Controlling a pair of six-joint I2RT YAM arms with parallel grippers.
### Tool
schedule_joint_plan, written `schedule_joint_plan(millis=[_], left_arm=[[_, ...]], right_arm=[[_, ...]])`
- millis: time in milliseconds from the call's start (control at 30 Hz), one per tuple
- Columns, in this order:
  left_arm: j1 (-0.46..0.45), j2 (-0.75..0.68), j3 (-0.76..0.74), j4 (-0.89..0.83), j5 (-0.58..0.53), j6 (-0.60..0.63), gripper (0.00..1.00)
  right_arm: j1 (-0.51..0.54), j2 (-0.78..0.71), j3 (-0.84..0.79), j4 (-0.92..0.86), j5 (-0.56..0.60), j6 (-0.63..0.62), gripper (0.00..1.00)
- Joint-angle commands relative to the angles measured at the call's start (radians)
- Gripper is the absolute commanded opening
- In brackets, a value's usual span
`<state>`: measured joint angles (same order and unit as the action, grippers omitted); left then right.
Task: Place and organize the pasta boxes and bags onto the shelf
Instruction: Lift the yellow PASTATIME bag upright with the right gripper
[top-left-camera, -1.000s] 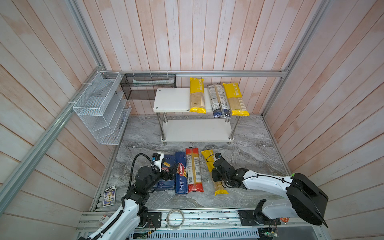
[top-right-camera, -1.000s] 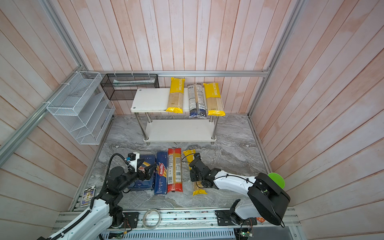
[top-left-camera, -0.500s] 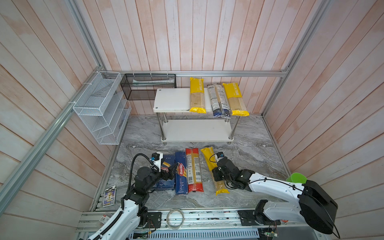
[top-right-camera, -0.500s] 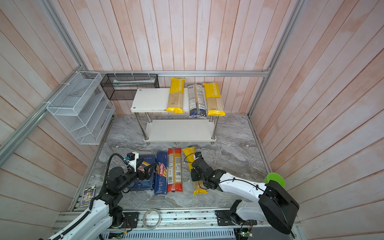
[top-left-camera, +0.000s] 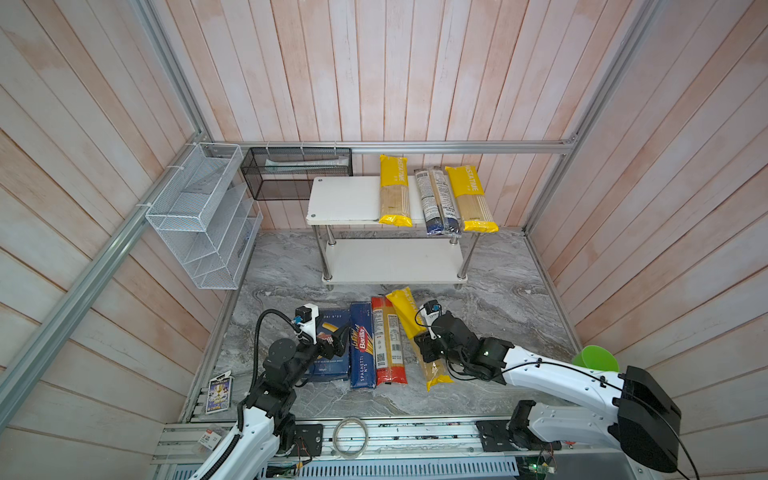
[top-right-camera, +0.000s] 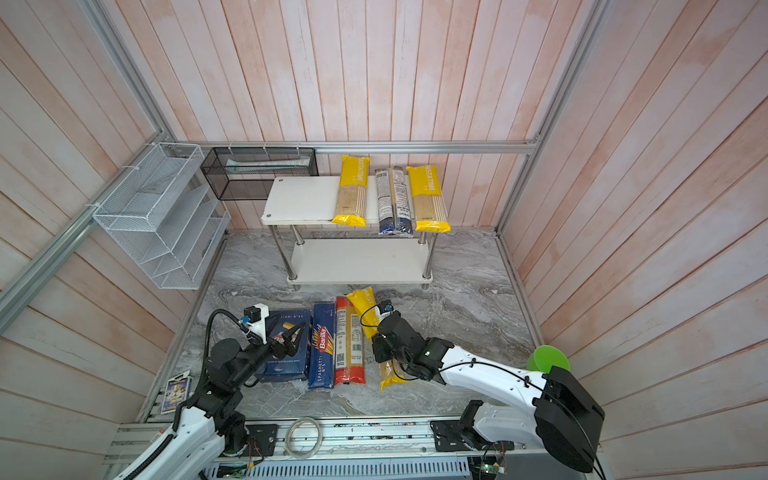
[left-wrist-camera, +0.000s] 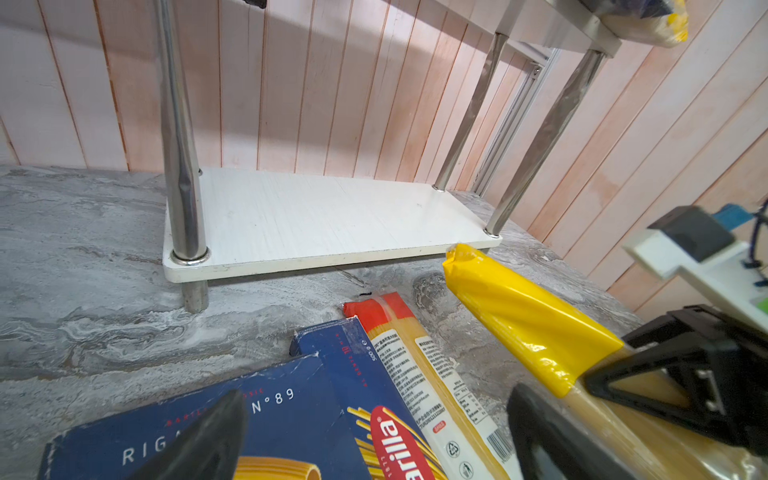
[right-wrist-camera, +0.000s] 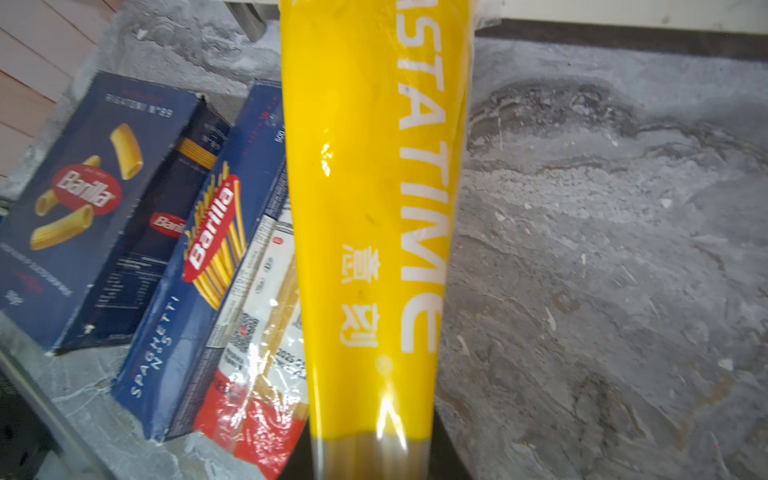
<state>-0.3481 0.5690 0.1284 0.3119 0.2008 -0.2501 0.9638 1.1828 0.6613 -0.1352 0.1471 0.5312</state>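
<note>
Three spaghetti bags lie atop the white two-tier shelf (top-left-camera: 345, 199): two yellow "PASTATIME" (top-left-camera: 395, 191) (top-left-camera: 471, 199), one dark blue (top-left-camera: 438, 203). On the grey marble counter (top-left-camera: 498, 291) sit a blue Barilla "RIGATONI N°89" carton (top-left-camera: 330, 368), narrow Barilla "SPAGHETTI" carton (top-left-camera: 361, 349) and red-ended clear bag (top-left-camera: 388, 345). Right jaws clamp a third yellow "PASTATIME" bag (top-left-camera: 405, 309); left jaws gape above the rigatoni carton.

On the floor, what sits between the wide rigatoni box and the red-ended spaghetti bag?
The narrow Barilla spaghetti box lies flat between the rigatoni box and the red-ended bag, as both top views show.
</note>
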Motion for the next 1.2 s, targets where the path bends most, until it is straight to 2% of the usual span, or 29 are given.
schedule_joint_plan(millis=[0,567,1033,1167], left_arm=[[-0.002,0.006,-0.012,-0.007,-0.025,-0.008,1.00],[-0.003,0.026,-0.009,0.000,-0.001,-0.003,1.00],[-0.003,0.043,-0.005,0.004,0.009,-0.003,1.00],[-0.003,0.045,-0.005,0.005,0.017,0.000,1.00]], right_arm=[[0.021,-0.039,0.102,0.108,-0.007,-0.032,0.12],[0.050,0.133,0.424,0.097,-0.092,-0.163,0.12],[0.062,0.217,0.619,0.082,-0.136,-0.203,0.12],[0.062,0.249,0.684,0.066,-0.115,-0.211,0.12]])
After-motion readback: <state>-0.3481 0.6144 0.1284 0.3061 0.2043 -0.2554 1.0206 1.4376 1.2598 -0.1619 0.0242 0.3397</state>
